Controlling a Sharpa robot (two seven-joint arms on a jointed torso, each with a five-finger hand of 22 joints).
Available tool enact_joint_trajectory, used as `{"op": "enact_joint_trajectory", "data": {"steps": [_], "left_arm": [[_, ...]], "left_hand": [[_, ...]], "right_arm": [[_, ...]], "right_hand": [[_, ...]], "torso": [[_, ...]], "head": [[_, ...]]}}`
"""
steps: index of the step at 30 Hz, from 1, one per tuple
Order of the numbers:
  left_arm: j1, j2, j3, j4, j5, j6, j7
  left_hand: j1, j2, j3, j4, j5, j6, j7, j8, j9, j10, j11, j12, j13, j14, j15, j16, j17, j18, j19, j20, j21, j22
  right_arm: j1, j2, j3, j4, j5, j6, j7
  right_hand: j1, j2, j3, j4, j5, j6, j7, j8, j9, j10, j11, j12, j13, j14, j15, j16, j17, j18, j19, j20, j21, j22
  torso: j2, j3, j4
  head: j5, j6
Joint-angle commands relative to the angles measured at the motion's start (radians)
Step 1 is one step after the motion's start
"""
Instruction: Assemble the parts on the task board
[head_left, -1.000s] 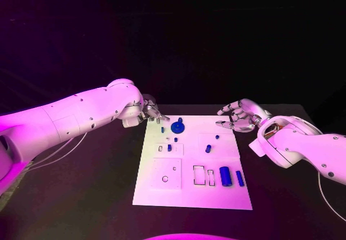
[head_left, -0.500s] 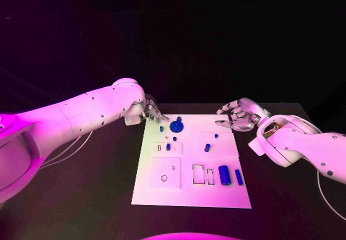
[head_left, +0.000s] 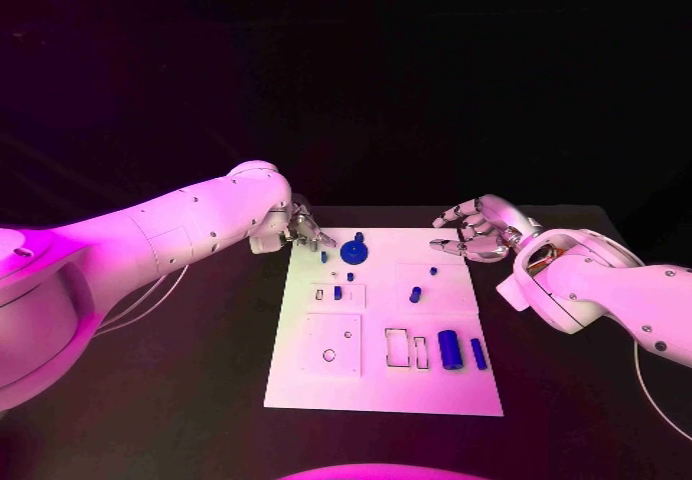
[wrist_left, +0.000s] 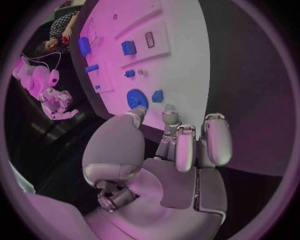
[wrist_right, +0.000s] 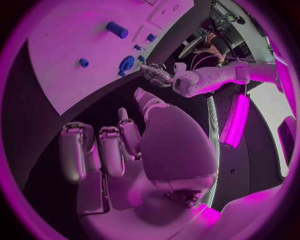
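The white board (head_left: 384, 370) lies in the middle of the black table (head_left: 188, 380), its long side running away from the robot. Near the far end sits a round blue disc (head_left: 353, 252) with a small blue block (head_left: 323, 257) just to its left. Further in are smaller blue pieces: one (head_left: 338, 293) in a little framed recess and another (head_left: 415, 295) to its right. At the near right lie a fat blue cylinder (head_left: 451, 351) and a thinner blue bar (head_left: 479, 355) side by side.

The left hand (head_left: 303, 228) hovers at the far left corner of the board, fingers apart and holding nothing, fingertips (wrist_left: 169, 108) close to the disc and block. The right hand (head_left: 482, 235) hangs over the far right corner, fingers loosely spread and empty.
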Motion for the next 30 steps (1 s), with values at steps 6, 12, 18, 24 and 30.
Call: {"op": "enact_joint_trajectory", "data": {"steps": [6,12,18,24,30], "left_arm": [[-0.013,0.011,-0.005,-0.016,0.018,0.027,0.021],[-0.017,0.011,-0.006,-0.016,0.027,0.023,0.025],[-0.018,0.009,-0.006,-0.012,0.032,0.014,0.029],[-0.018,0.006,-0.006,-0.005,0.036,0.009,0.029],[-0.018,0.004,-0.006,0.001,0.047,0.006,0.029]], "left_hand": [[0.014,0.007,-0.004,-0.002,0.005,0.013,-0.001,0.005,-0.002,-0.005,-0.001,0.007,0.001,0.097,0.005,0.005,0.241,-0.005,0.000,0.003,0.003,0.002],[0.018,0.009,-0.004,-0.002,0.005,0.014,-0.001,0.006,-0.003,-0.005,-0.002,0.008,0.001,0.097,0.004,0.005,0.242,-0.005,0.001,0.002,0.003,0.003],[0.028,0.014,-0.002,-0.002,0.006,0.020,-0.003,0.009,-0.004,-0.002,-0.003,0.012,0.005,0.098,0.003,0.007,0.244,-0.005,0.002,0.002,0.005,0.005],[0.039,0.020,0.001,-0.003,0.006,0.026,-0.005,0.012,-0.005,-0.001,-0.005,0.013,0.005,0.098,0.002,0.007,0.245,-0.005,0.002,0.001,0.006,0.006],[0.104,0.043,0.037,-0.010,0.002,0.037,-0.014,0.030,-0.007,0.002,-0.013,0.019,0.007,0.098,-0.005,0.008,0.246,-0.006,0.002,-0.003,0.007,0.009]], "right_arm": [[-0.001,0.001,0.000,0.002,-0.010,0.001,0.013],[-0.001,0.001,0.000,0.002,-0.010,0.001,0.013],[-0.001,0.003,0.000,0.001,-0.010,0.002,0.012],[-0.001,0.003,0.000,0.001,-0.010,0.003,0.012],[-0.001,0.003,0.000,0.000,-0.010,0.004,0.011]], "right_hand": [[-0.007,-0.005,0.005,0.001,0.004,0.003,-0.001,0.004,-0.001,-0.004,0.000,-0.004,0.051,0.074,0.001,-0.004,0.144,0.006,0.016,-0.001,-0.003,0.184],[-0.007,-0.005,0.009,0.003,0.005,0.003,-0.002,0.005,-0.002,-0.003,0.000,-0.003,0.051,0.074,0.001,-0.004,0.143,0.007,0.015,-0.001,-0.004,0.184],[-0.007,-0.005,0.009,0.003,0.005,0.003,-0.002,0.005,-0.002,-0.003,0.000,-0.003,0.051,0.074,0.001,-0.004,0.143,0.007,0.015,-0.001,-0.004,0.184],[-0.007,-0.005,0.009,0.003,0.005,0.003,-0.002,0.005,-0.002,-0.003,0.000,-0.003,0.051,0.074,0.001,-0.004,0.143,0.007,0.015,-0.001,-0.004,0.184],[-0.007,-0.005,0.009,0.003,0.005,0.003,-0.002,0.005,-0.002,-0.003,0.000,-0.003,0.051,0.074,0.001,-0.004,0.143,0.007,0.015,-0.001,-0.004,0.184]], "torso": [[0.000,0.0000,0.0001],[-0.001,0.0005,0.0003],[-0.001,0.0007,0.0001],[-0.001,0.0006,0.0004],[0.000,0.0010,0.0004]], "head": [[0.000,-0.002],[0.000,-0.004],[0.000,-0.005],[0.000,-0.006],[0.000,-0.005]]}}
